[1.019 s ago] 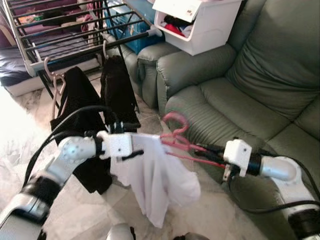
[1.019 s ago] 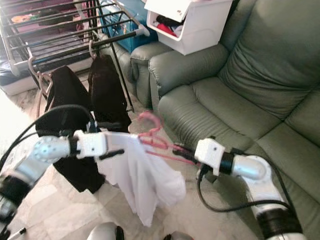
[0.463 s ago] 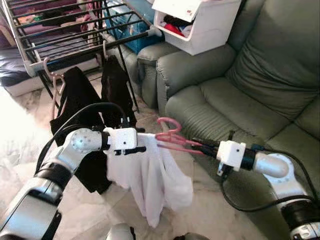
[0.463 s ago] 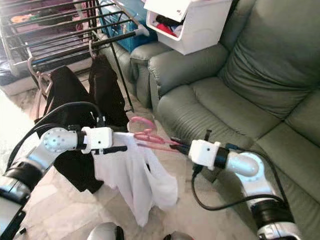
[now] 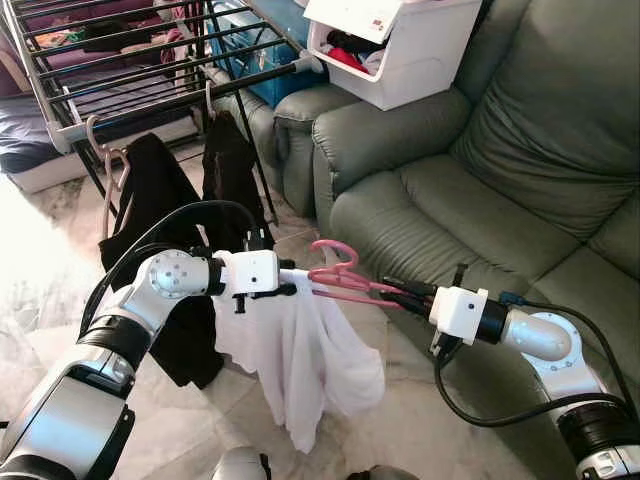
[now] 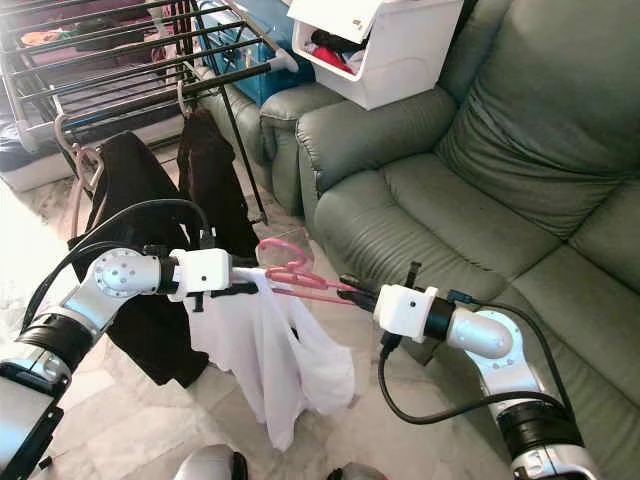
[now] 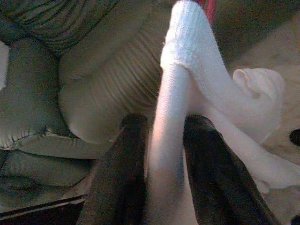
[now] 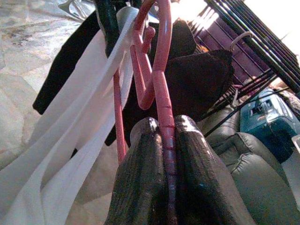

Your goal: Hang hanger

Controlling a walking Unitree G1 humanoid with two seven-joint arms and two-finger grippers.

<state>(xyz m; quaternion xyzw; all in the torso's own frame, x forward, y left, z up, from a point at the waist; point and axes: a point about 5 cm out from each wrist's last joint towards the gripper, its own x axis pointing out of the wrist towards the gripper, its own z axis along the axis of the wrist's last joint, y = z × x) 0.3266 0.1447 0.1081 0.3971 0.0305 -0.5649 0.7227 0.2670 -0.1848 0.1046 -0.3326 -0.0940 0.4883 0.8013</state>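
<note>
A pink hanger (image 5: 338,276) carries a white garment (image 5: 300,350) and is held level between my two arms, in front of the green sofa. My right gripper (image 5: 392,293) is shut on one end of the pink hanger (image 8: 161,93). My left gripper (image 5: 290,287) is shut on the white garment (image 7: 183,79) at the hanger's other shoulder. The drying rack (image 5: 120,70) stands at the back left, and two black garments (image 5: 235,165) hang from its rail on hangers.
A green sofa (image 5: 480,190) runs along the right. A white bin (image 5: 400,45) with clothes sits on the sofa arm. A blue box (image 5: 265,80) stands behind the rack. Pale marble floor (image 5: 40,260) lies below.
Both arms kept the hanger and white garment in nearly the same place. Both grips have held.
</note>
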